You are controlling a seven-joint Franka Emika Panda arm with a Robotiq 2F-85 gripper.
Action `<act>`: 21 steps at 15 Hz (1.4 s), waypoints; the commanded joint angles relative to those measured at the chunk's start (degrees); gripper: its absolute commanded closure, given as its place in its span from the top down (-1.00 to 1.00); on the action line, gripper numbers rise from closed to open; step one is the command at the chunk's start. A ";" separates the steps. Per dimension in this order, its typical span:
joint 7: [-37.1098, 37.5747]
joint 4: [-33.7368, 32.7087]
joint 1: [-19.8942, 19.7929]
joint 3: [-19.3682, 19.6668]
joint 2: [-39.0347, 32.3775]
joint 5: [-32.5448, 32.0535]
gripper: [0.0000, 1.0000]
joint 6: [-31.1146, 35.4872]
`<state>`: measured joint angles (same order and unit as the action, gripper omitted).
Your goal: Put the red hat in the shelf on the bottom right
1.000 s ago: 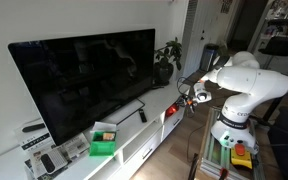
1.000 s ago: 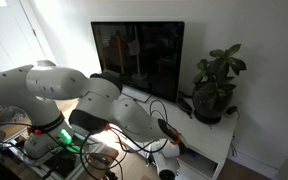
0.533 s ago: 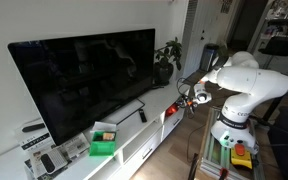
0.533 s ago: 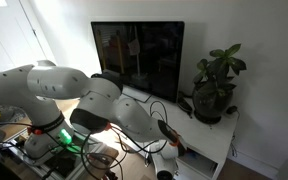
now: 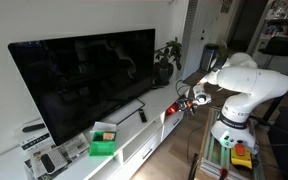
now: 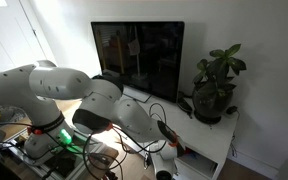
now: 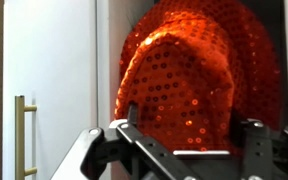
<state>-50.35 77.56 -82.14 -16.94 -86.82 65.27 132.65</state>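
The red hat (image 7: 189,70), covered in sequins, fills the wrist view inside the dark shelf (image 7: 280,25) opening of the white TV cabinet (image 5: 134,140). My gripper (image 7: 192,125) is open, its fingers (image 7: 132,118) spread wide on either side of the hat's lower part. Whether the pads still touch the hat is unclear. In both exterior views the gripper (image 5: 187,98) (image 6: 170,142) is low at the cabinet's end, with a bit of red hat (image 5: 175,108) showing at its tip.
A white cabinet door (image 7: 54,60) with a brass handle (image 7: 22,135) stands left of the opening. On the cabinet top are a large TV (image 5: 84,80), a green box (image 5: 104,145) and a potted plant (image 6: 216,88). Cables trail near the arm's base.
The arm has barely moved in either exterior view. The hat stays at the cabinet's end by the gripper tip.
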 commanded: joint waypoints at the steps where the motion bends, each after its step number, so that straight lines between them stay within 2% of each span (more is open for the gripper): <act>1: -0.46 -3.65 0.51 -2.69 -0.21 0.44 1.00 -2.51; 12: -2.39 -2.70 0.48 -1.17 2.21 -8.38 1.00 -4.03; 17: -5.10 -1.58 -1.32 -0.43 5.56 -12.55 1.00 -10.53; 21: -0.14 -2.00 1.39 2.51 6.31 -17.59 1.00 -10.39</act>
<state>-54.54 74.59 -82.43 -15.77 -84.07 50.91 126.97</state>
